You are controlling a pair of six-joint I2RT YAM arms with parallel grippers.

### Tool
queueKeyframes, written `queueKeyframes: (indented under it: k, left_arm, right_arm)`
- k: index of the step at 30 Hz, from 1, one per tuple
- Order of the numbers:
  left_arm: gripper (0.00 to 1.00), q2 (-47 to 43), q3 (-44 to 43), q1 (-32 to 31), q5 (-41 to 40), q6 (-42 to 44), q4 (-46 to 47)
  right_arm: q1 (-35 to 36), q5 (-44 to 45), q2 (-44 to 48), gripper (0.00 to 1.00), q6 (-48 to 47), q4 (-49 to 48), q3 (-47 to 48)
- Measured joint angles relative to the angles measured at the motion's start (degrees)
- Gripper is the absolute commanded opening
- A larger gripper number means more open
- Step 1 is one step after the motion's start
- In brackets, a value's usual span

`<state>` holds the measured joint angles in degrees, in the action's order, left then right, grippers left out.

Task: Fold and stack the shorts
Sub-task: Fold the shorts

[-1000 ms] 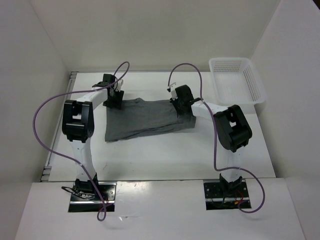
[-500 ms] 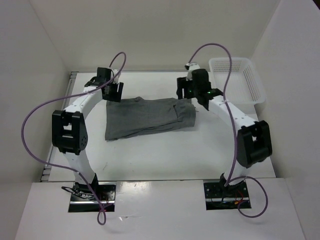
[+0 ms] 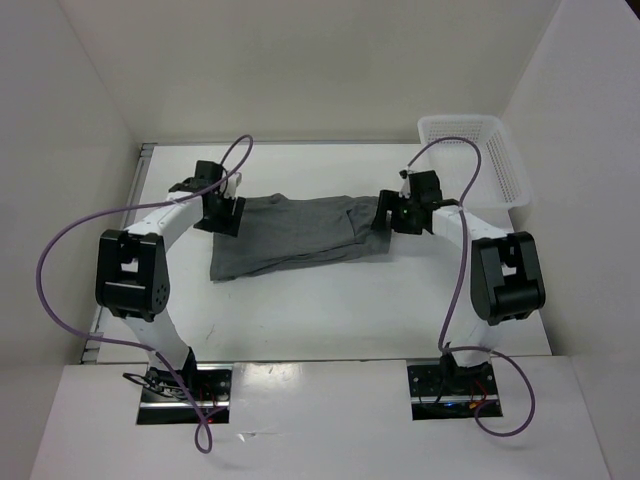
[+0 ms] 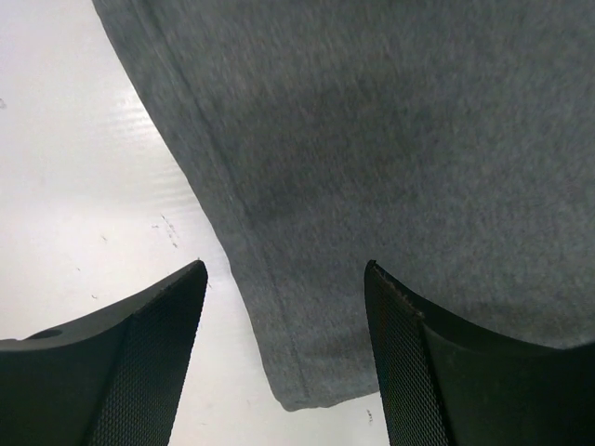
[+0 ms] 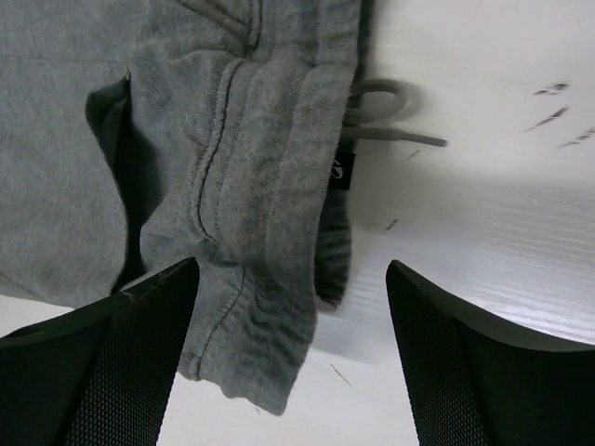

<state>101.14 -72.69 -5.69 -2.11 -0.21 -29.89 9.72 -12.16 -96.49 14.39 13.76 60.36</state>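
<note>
Shorts [image 3: 295, 235] lying flat. Left gripper [image 4: 285, 279], jaws apart, over a hem corner; right gripper [image 5: 290, 274], jaws apart, over the waistband; black label [image 5: 339, 168] illegible.

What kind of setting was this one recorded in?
Likely a lab robot cell, not a home: white panels enclose a white table, with two bolted arms, grey shorts and a mesh basket.

grey shorts [image 4: 390, 158] corner, parted jaws above
</note>
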Motion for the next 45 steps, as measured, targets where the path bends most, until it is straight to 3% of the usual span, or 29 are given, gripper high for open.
queueKeyframes:
  k: [7,12,15,18,19,22,27,32,38,45]
  left_arm:
    - [0.76,0.96,2.54,0.00,-1.57,0.02,-0.44]
    - [0.76,3.04,2.73,0.00,-2.56,0.00,-0.87]
    - [0.76,3.69,2.73,0.00,-2.86,0.00,-1.03]
    - [0.76,3.91,2.71,0.00,-3.15,0.00,-1.53]
    - [0.76,3.91,2.62,0.00,-3.19,0.00,-1.70]
    - [0.76,3.98,1.57,0.00,-3.23,0.00,-2.95]
    - [0.76,3.65,-4.87,-1.97,-5.07,-0.02,-6.16]
    - [0.76,3.45,-14.08,-11.39,-4.92,0.00,-6.45]
    - [0.76,5.75,-16.04,-23.87,0.59,0.02,-5.20]
    - [0.71,9.53,-16.31,-27.23,6.38,-0.02,-5.18]
  right_arm:
    - [0.00,-1.60,-5.53,0.83,1.31,-1.51,-0.09]
    - [0.00,-1.75,-7.91,0.72,3.56,-3.08,1.03]
    - [0.04,-1.84,-9.07,0.52,4.52,-3.04,2.05]
    - [0.15,-1.84,-9.92,0.26,5.53,-2.97,2.45]
    - [0.15,-1.99,-9.97,0.13,5.62,-2.95,2.47]
    - [0.15,-2.51,-9.97,0.00,5.33,-2.86,2.60]
    - [0.28,-2.69,-9.22,0.00,2.27,-1.90,2.60]
    - [1.38,-1.64,-6.47,0.00,-1.86,1.33,2.56]
    - [2.78,-1.16,-2.82,0.00,-7.61,6.78,2.58]
    - [2.80,-1.05,-0.76,0.00,-10.91,10.03,2.58]
